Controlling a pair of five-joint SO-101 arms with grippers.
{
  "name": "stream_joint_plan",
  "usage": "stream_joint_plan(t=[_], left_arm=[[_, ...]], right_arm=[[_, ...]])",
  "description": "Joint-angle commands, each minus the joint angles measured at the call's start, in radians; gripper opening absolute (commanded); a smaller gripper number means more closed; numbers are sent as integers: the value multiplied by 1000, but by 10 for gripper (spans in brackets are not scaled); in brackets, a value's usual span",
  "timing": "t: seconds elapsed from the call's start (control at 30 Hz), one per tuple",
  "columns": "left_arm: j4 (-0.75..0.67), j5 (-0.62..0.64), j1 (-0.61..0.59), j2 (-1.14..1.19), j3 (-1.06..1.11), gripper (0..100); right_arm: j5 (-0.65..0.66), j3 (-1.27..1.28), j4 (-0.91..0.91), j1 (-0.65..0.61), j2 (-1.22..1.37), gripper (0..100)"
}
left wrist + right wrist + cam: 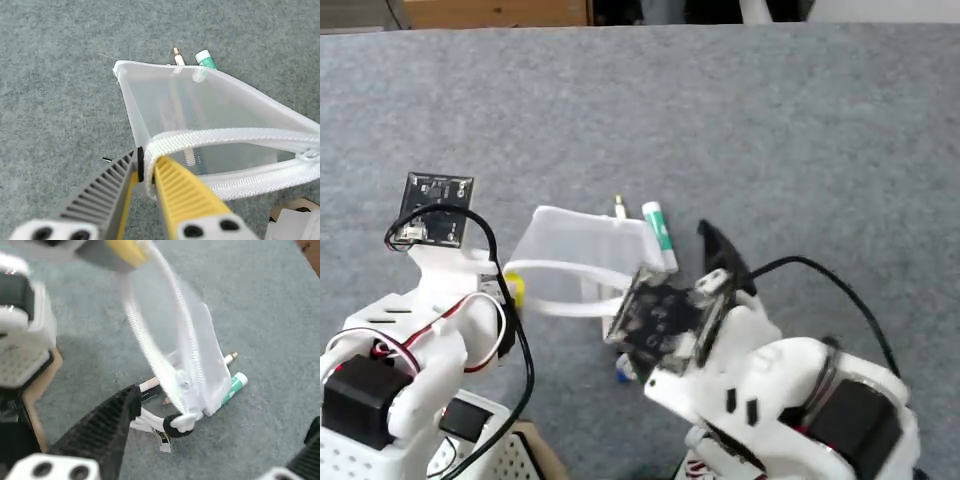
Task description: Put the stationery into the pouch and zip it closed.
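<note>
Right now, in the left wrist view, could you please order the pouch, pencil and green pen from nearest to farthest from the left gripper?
1. Pouch: its zipper end is clamped in the left gripper.
2. Pencil: tip showing past the pouch's far edge.
3. Green pen: beside the pencil, slightly farther out, though the margin is small.

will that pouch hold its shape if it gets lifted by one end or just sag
Likely floppy: the pouch is thin see-through material, and its zipper bows into a loop where the left gripper pinches one end. It looks light, so it should lift easily. Pushed across the felt-like table, it may bunch up rather than slide.
</note>
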Motion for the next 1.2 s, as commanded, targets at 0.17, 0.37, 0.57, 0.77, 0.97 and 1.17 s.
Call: stream_joint_plan(t=[0.17, 0.37, 0.57, 0.77, 0.97, 1.17], left_arm=[[-26, 2, 2, -5, -16, 28], [-25, 2, 2, -6, -16, 28], [-25, 2, 2, -6, -16, 28], [-25, 2, 2, -6, -16, 28], [-25, 2, 2, -6, -16, 28], [-25, 2, 2, -6, -16, 28]], right_arm=[[60, 219, -92, -31, -4, 492], [60, 248, -180, -29, -4, 492], [60, 249, -226, -29, -2, 492], [60, 252, -233, -29, -2, 491], [60, 305, -233, -29, -4, 420], [60, 308, -245, -28, -4, 222]])
